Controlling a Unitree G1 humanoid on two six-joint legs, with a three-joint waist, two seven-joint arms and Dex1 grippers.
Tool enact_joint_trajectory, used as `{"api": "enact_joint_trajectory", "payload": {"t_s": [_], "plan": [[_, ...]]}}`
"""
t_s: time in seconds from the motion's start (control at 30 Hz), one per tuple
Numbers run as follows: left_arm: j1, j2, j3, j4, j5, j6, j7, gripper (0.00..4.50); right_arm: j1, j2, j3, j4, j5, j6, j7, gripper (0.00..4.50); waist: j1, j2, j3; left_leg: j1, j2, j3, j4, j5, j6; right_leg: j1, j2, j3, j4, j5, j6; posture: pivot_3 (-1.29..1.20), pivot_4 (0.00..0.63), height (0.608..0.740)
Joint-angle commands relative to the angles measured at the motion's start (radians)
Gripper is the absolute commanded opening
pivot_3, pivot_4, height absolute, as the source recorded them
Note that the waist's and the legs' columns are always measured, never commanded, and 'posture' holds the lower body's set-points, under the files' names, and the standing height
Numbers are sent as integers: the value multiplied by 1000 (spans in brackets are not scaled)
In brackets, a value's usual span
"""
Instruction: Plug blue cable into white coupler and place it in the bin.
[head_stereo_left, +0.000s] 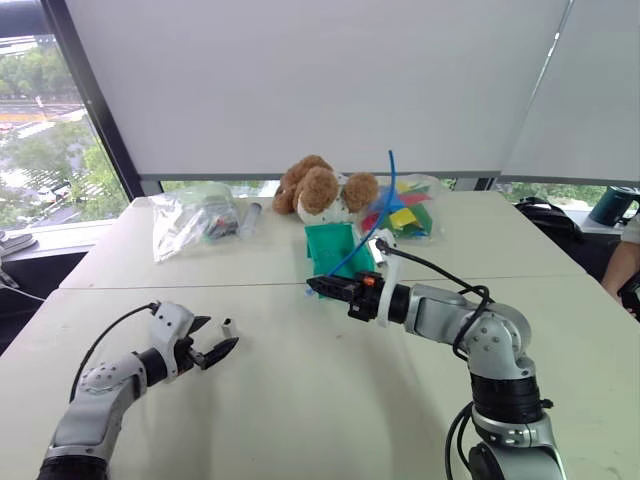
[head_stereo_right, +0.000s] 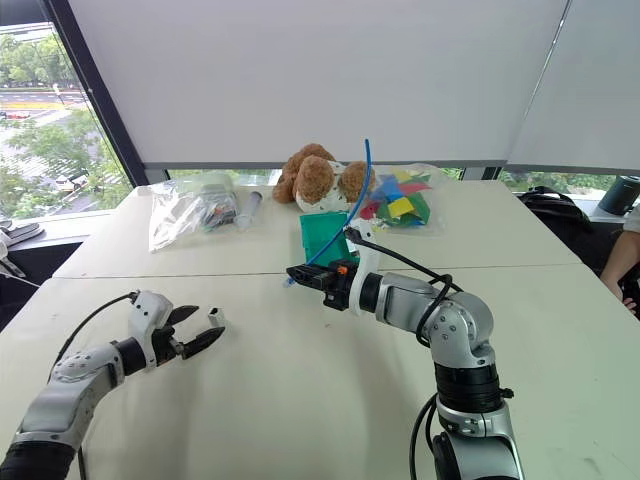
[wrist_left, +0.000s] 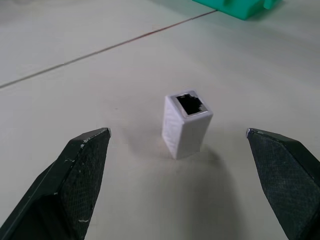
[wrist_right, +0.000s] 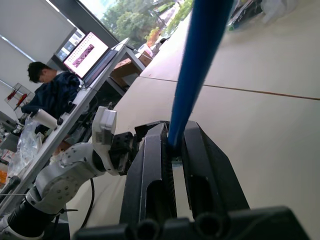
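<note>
white table (head_stereo_left: 330, 400), white coupler (head_stereo_left: 227, 326), bin (head_stereo_left: 333, 246)

My head cameras look down and forward over the table (head_stereo_left: 300, 400) toward the bin (head_stereo_left: 335, 250). My left wrist camera sits close to the table; the right looks across it.

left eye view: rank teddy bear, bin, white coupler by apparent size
1. teddy bear
2. bin, partly hidden by the right pincer, so its rank against the bear is unsure
3. white coupler, clearly smallest though nearer the camera
</note>
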Motion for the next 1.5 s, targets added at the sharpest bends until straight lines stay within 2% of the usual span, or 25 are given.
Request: {"api": "enact_joint_trajectory", "payload": {"t_s": [0.03, 0.13, 0.3, 0.33, 0.47, 0.63, 0.77, 0.87, 1.1, 1.5], "plan": [[-56, -27, -18, 95, 15, -66, -14, 4477, 2, 4, -18, -63, 20, -14, -16, 0, 1, 0, 0, 0, 0, 0, 0, 0, 0, 0, 0, 0, 0, 0, 0, 0, 150, 740], [-98, -66, -23, 176, 17, -96, -9, 3671, 16, 4, -29, -87, 28, -7, -38, 0, 3, 0, 0, 0, 0, 0, 0, 0, 0, 0, -1, 0, 0, 0, 0, 0, 150, 740], [-143, -117, -49, 220, 22, -120, -17, 928, 26, -1, -33, -105, 40, -2, -60, 0, 4, 0, 0, 0, -2, 0, 0, 0, 0, 0, -4, -1, 0, 0, 0, 0, 150, 740], [-152, -127, -56, 219, 20, -118, -23, 559, 26, -3, -33, -106, 40, 0, -62, 0, 5, 0, 0, 0, -2, 0, 0, 0, 0, 0, -4, -1, 0, 0, 0, 0, 150, 740], [-194, -146, -130, 168, 5, -69, -136, 442, 21, -89, 3, -131, 24, 13, -7, 0, 6, 0, 0, 0, -3, 0, 0, 0, 0, 1, -3, -1, 0, 0, 0, 0, 150, 740], [-300, -147, -289, 145, 23, -46, -371, 442, 22, -396, 185, -194, -114, -121, 278, 0, 3, -1, 0, -2, -5, 0, 1, 0, 0, 1, -3, -1, -3, 0, 0, 0, 150, 740], [-393, -190, -397, 252, 84, -141, -494, 442, 18, -542, 312, -171, -265, -315, 476, 0, -1, -1, 0, -2, -5, 1, 2, 0, 0, 1, 0, -1, -3, 0, 1, 0, 150, 740], [-451, -241, -443, 380, 144, -258, -523, 442, 18, -561, 357, -141, -332, -398, 546, 0, -2, -1, 0, -2, -3, 2, 2, 0, 1, 1, 4, -1, -3, 0, 1, 0, 150, 740], [-513, -317, -459, 634, 229, -509, -506, 442, 25, -543, 430, -82, -454, -506, 631, 0, 7, -2, 1, -1, -1, 1, 3, 0, 1, 0, 5, -1, -1, 0, 1, 0, 150, 740], [-528, -338, -435, 741, 244, -607, -492, 442, 53, -477, 489, 32, -602, -625, 680, 0, 24, -2, 0, -1, -1, 0, 6, 0, 1, 3, 2, -1, -2, 0, 1, 0, 150, 740]]}}
